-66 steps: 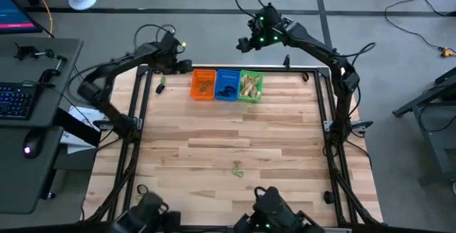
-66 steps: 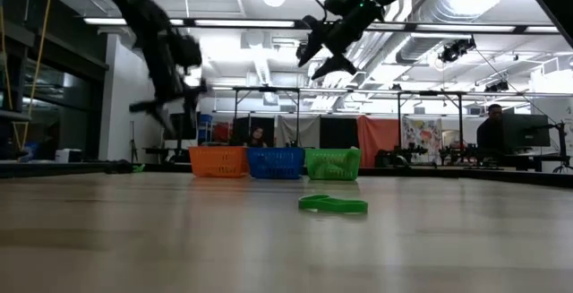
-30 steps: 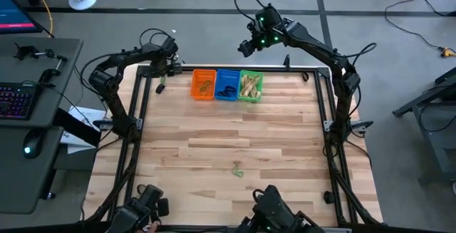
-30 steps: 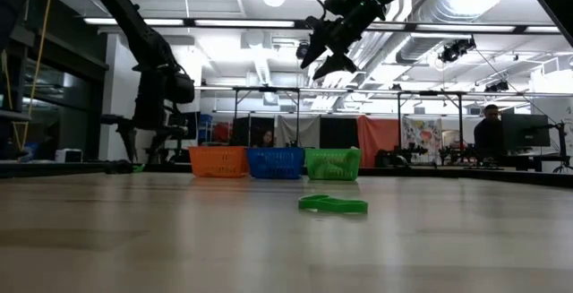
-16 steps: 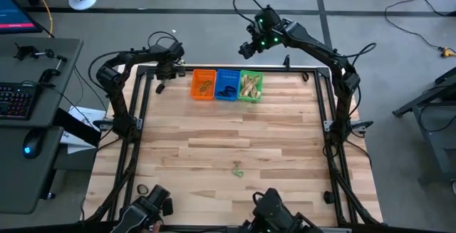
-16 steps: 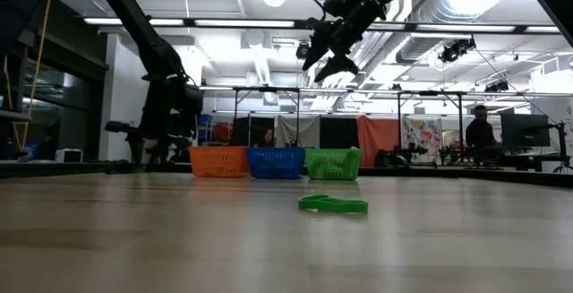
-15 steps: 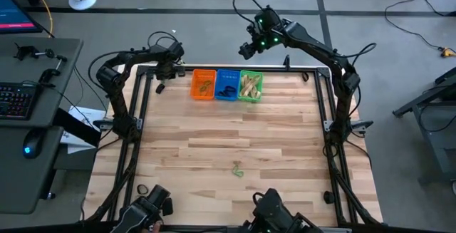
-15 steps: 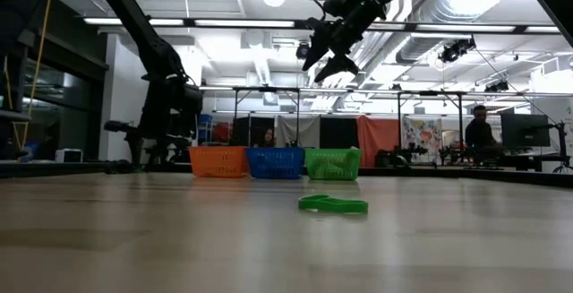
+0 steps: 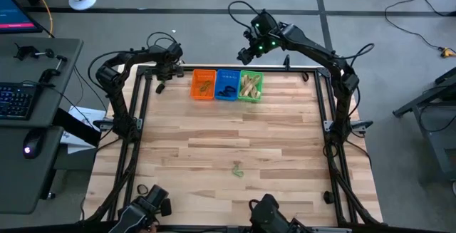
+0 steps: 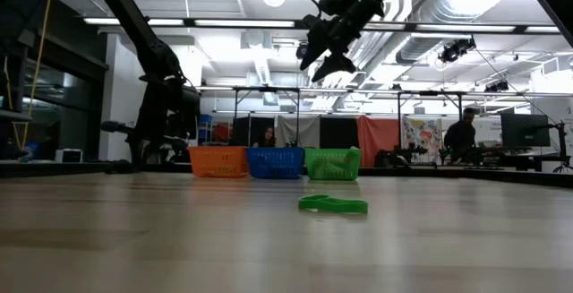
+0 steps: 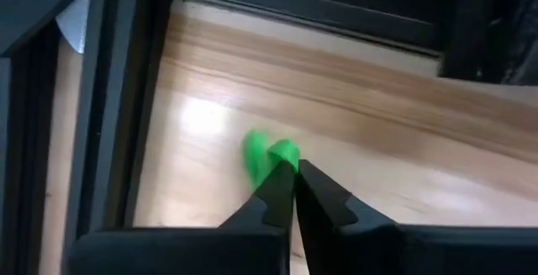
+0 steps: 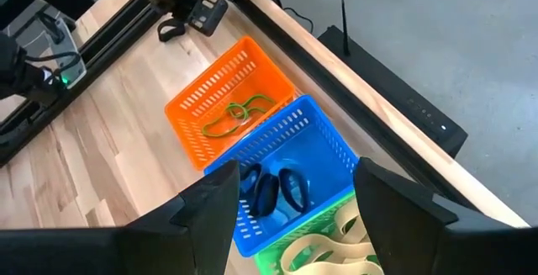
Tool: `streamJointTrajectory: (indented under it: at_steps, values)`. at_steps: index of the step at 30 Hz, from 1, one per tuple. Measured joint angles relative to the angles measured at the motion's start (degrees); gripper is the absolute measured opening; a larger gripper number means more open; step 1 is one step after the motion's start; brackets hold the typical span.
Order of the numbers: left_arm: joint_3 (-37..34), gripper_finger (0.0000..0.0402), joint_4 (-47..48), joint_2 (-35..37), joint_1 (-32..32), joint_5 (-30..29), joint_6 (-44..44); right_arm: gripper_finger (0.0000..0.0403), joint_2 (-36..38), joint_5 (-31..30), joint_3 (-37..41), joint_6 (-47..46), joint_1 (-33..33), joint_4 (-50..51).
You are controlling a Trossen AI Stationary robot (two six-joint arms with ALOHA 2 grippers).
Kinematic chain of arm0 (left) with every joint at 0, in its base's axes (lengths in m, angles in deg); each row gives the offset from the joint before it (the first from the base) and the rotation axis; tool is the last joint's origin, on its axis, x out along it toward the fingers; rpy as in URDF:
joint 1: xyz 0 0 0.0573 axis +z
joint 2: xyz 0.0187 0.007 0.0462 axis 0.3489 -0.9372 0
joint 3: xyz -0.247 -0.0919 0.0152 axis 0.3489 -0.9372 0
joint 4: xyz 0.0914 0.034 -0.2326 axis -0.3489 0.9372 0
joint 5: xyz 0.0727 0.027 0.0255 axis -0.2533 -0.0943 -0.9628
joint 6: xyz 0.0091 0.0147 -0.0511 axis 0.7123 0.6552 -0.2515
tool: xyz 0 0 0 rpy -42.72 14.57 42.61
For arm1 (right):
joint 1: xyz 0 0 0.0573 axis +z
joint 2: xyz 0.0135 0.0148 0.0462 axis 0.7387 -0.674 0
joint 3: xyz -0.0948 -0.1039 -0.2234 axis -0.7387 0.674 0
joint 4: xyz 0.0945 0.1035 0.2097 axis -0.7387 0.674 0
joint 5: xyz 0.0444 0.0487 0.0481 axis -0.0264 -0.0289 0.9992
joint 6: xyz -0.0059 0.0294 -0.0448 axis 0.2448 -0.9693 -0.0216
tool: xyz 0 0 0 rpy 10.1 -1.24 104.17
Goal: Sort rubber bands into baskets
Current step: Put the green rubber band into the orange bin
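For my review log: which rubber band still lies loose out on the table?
On the pale wooden table, well away from the three plastic baskets at the far edge, one small green rubber band lies alone. It is in no basket.

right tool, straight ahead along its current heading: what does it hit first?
Probably the blue basket: in the right wrist view it sits centred between the open right tool's fingers, black rubber bands inside. Depth is unclear; the tool hangs well above it.
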Motion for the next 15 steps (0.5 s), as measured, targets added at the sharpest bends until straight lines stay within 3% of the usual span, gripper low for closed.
streamJointTrajectory:
  at_steps: [8, 15]
  values:
    - [4.0, 0.0001, -0.6, 5.4, -2.6, 3.5, 4.2, 0.0222, 0.3, 0.1, 0.0, 1.5, -0.1, -1.0]
    - [6.9, 0.0, -5.1, 17.6, -12.7, 3.6, 8.4, 0.0222, 3.9, 0.4, 0.0, 2.8, -1.7, -3.5]
